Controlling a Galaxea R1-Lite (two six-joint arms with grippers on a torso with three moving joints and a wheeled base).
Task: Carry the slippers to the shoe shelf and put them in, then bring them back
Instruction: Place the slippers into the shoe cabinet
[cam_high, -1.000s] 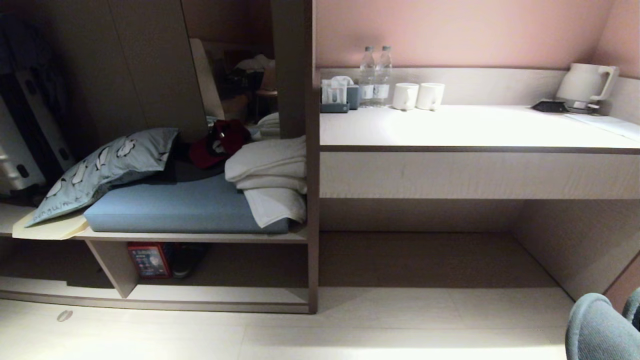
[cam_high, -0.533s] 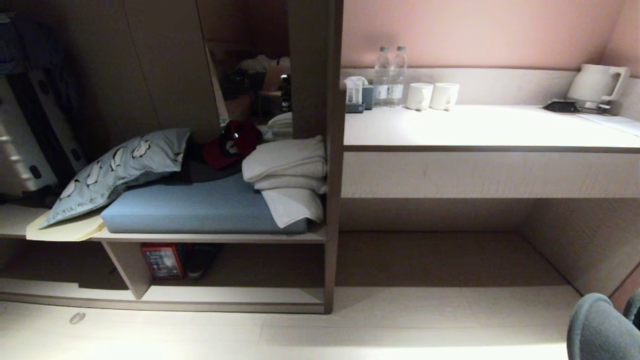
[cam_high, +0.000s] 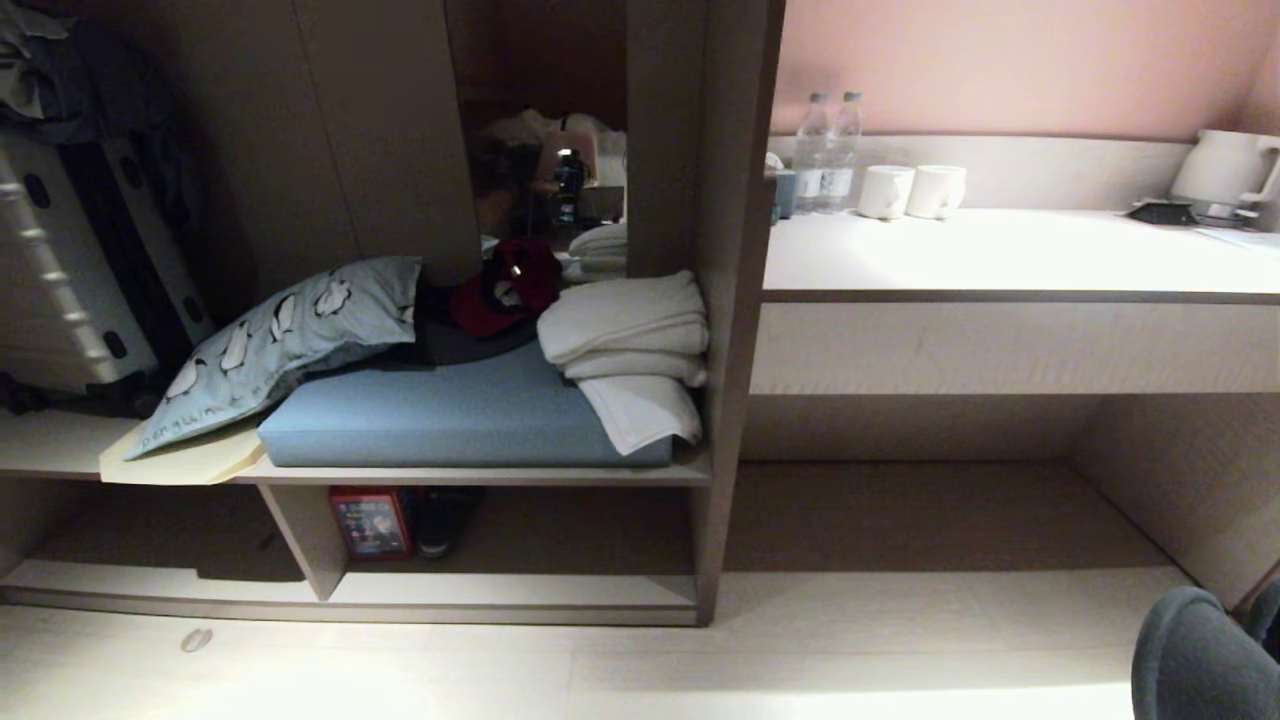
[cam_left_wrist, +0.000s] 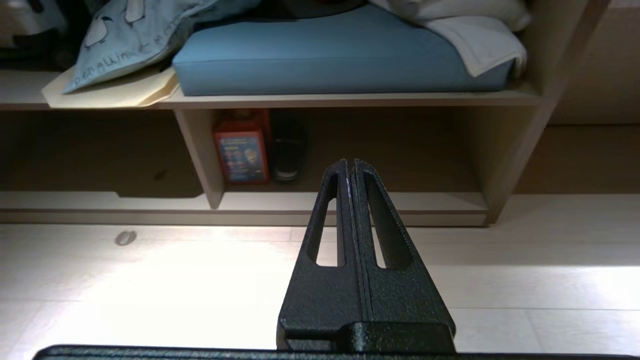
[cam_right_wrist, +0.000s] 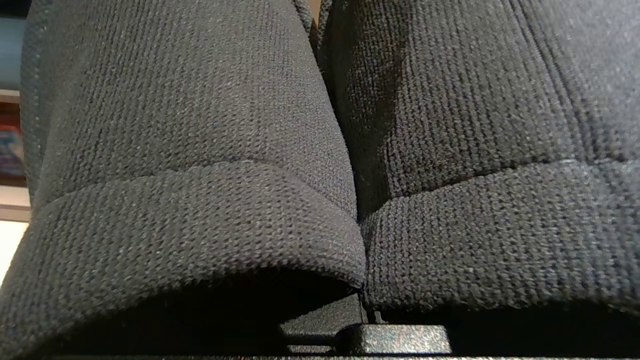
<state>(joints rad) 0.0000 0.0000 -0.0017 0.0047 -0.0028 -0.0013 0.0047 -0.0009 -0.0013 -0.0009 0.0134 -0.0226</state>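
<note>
the slippers (cam_right_wrist: 320, 150) are hanging side by side, pinched in the right end effector, whose jaws are clamped together on them; their rounded toes are poking into the head view's lower right corner (cam_high: 1195, 655), well right of the shoe shelf (cam_high: 500, 590). inside the shoe shelf, a red box (cam_high: 372, 521) is standing against a lone black shoe (cam_high: 440, 520). the left end effector (cam_left_wrist: 349, 167) is pointing at the shoe shelf, fingers pressed together, gripping nothing.
</note>
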